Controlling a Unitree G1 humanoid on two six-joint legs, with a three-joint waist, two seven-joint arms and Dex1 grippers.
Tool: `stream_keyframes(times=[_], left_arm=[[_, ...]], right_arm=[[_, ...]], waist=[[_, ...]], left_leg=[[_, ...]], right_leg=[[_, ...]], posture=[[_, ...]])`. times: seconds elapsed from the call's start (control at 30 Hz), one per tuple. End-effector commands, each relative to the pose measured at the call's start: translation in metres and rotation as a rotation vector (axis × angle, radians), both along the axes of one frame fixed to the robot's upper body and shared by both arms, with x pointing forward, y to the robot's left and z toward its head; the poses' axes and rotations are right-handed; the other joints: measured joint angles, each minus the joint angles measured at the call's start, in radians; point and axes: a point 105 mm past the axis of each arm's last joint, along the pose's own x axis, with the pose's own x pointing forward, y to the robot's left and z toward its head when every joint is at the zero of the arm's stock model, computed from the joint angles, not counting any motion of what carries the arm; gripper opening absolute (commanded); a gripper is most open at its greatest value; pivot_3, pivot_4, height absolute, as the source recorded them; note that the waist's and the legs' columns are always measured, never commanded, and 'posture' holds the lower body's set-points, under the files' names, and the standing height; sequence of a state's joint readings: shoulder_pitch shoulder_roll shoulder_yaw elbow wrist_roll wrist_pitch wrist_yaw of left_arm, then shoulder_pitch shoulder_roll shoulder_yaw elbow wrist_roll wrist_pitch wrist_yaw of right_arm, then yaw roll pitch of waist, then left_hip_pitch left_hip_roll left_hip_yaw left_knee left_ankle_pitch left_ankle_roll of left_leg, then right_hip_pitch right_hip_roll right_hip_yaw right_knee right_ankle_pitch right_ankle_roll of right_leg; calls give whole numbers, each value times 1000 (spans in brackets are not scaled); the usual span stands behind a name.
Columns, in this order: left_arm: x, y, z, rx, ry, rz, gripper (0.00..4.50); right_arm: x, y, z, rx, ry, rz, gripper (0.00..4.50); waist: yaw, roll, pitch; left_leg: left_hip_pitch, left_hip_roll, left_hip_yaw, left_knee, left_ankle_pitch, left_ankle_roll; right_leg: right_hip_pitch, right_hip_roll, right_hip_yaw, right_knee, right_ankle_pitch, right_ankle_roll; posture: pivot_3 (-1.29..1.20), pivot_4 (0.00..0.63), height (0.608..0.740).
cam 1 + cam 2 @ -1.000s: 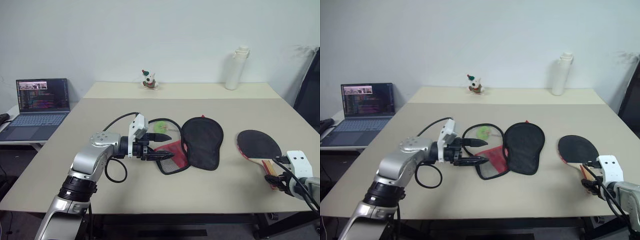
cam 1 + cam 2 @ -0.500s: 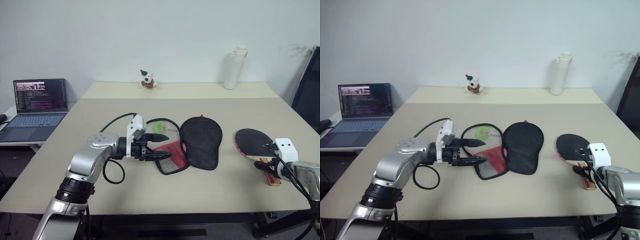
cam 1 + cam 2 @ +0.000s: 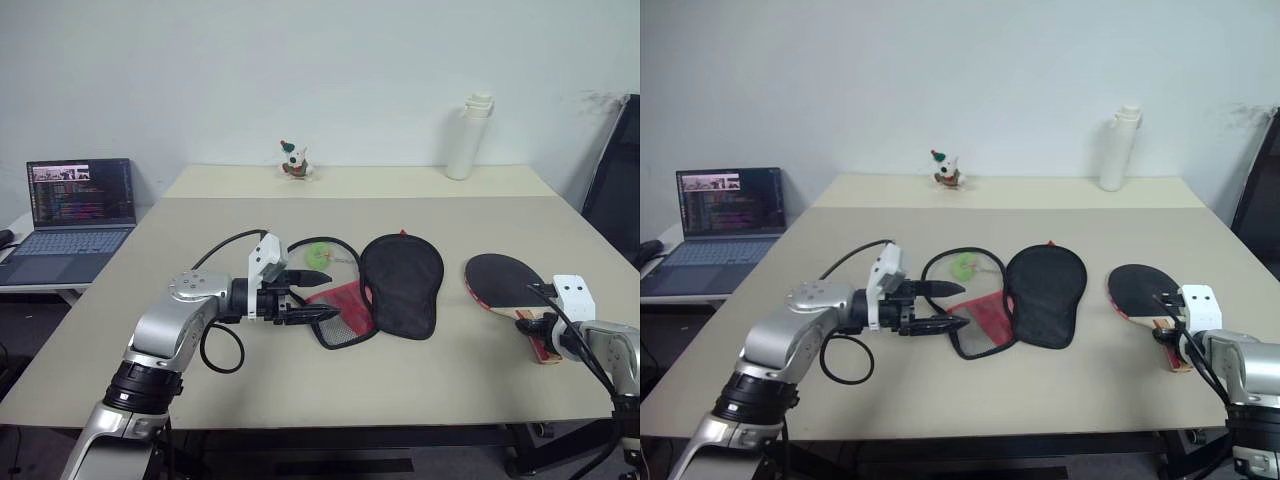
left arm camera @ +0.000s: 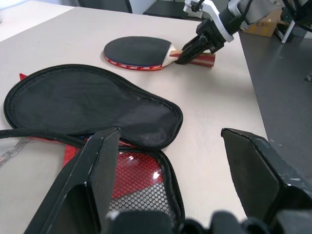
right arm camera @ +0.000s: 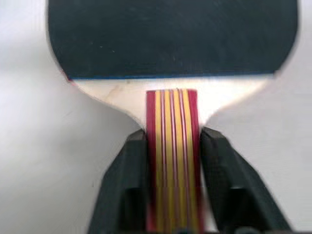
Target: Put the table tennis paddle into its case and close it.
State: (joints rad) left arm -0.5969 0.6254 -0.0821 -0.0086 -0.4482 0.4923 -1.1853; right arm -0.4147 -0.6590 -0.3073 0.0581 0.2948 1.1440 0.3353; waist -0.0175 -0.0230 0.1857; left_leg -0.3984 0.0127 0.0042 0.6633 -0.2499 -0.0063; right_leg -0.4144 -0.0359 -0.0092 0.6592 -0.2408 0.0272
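Beige desk (image 3: 420, 390) against a white wall, laptop (image 3: 78, 205) off to the left, white bottle (image 3: 465, 136) and small figurine (image 3: 294, 159) at the back. Paddle (image 3: 503, 282) lies flat at desk's right edge, black face up, handle toward the robot. Right hand (image 5: 173, 161) has come forward onto the handle since a second ago and its fingers (image 5: 127, 180) have gone from spread to pinched against both sides of the handle; grasping the paddle now, paddle not lifted, flat on the desk. Case (image 3: 398, 283) sits mid-desk, unzipped, black flap folded open, red mesh half toward the left hand (image 3: 318, 295). Left hand hovers at the case's mesh end, fingers spread, gripping nothing. Means: grasp looks secured, next is likely lifting the paddle across to the open case.
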Motion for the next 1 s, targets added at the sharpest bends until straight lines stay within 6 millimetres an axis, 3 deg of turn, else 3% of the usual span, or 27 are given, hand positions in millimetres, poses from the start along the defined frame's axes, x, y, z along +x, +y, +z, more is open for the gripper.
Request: stream_keyframes(times=[0.03,0.13,0.2,0.3,0.37,0.43,0.53,0.7,1.0], left_arm=[[-1,5,14,-8,-64,14,3626],[-1,10,13,-6,-64,40,3626],[-1,14,13,-9,-61,57,3626],[-3,18,11,-10,-55,74,3626],[-3,20,10,-12,-51,83,3626],[-3,21,10,-14,-50,90,3626],[-3,23,10,-15,-53,102,3626],[-3,20,9,-19,-55,103,3626],[-5,17,7,-18,-58,99,3626]], right_arm=[[7,-17,27,-27,-101,-101,1094],[12,-18,55,-36,-193,-136,1093],[14,-9,76,-38,-258,-123,1093],[18,22,100,0,-335,-59,1093],[20,47,105,38,-354,-2,1093],[21,70,105,79,-356,38,1093],[25,121,99,176,-351,119,1093],[32,174,86,281,-330,149,1093],[40,201,64,304,-274,190,1093]], waist=[[0,0,0],[0,1,0],[-1,1,0],[-11,1,1],[-14,1,1],[-14,1,1],[-14,1,1],[-11,2,1],[-10,2,1]], left_leg=[[0,0,0,0,0,0],[-1,0,0,-1,0,0],[-2,0,1,-1,0,0],[-4,1,2,-2,0,0],[-3,1,1,-2,0,0],[-3,2,1,-2,0,0],[-3,2,0,-2,0,0],[-4,1,0,-2,0,0],[-4,0,0,-2,0,0]], right_leg=[[0,0,0,0,0,0],[-2,0,1,0,0,0],[-4,0,1,0,0,0],[-6,0,2,1,1,-2],[-6,1,1,2,1,-2],[-6,2,1,2,1,-2],[-6,2,1,3,0,-1],[-7,0,1,3,2,-5],[-7,-2,0,2,3,-5]], posture=[[0,150,740],[0,150,740],[0,150,740],[0,150,740],[0,150,740],[0,150,740],[0,150,740],[0,150,740],[0,150,740]])
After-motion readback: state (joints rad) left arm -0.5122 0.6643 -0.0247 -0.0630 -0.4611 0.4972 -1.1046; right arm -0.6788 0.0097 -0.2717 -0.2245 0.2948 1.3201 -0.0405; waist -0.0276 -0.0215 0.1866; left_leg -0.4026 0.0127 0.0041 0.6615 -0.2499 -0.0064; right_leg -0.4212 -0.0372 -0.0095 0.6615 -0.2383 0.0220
